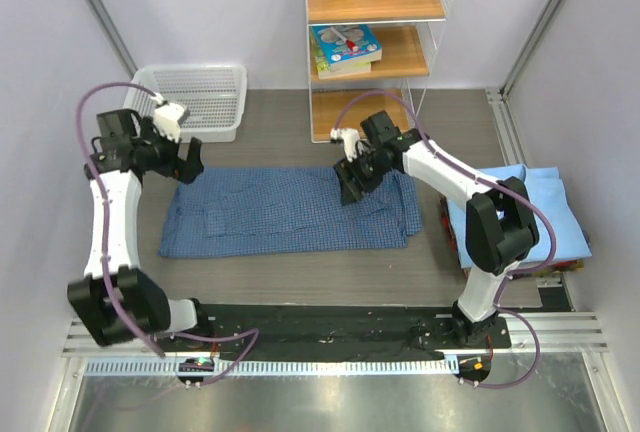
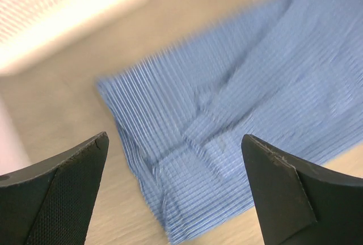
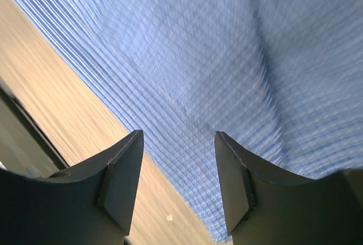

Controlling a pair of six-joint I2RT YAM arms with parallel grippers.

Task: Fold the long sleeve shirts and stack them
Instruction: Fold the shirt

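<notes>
The dark blue checked shirt (image 1: 290, 214) lies folded into a long strip across the middle of the table, also seen in the left wrist view (image 2: 244, 92) and the right wrist view (image 3: 227, 58). The plain light blue shirt (image 1: 545, 214) lies folded at the right edge. My left gripper (image 1: 187, 162) (image 2: 174, 143) hovers open over the checked shirt's far left corner, with nothing between its fingers. My right gripper (image 1: 352, 184) (image 3: 178, 137) stands open above the shirt, in from its far edge, right of the middle. Only cloth and table show between its pads.
A white mesh basket (image 1: 195, 100) (image 2: 62, 12) sits at the back left, close to the left gripper. A wire-and-wood shelf (image 1: 375, 47) with books stands at the back centre, behind the right gripper. Bare wooden table (image 1: 300, 277) lies in front of the shirt.
</notes>
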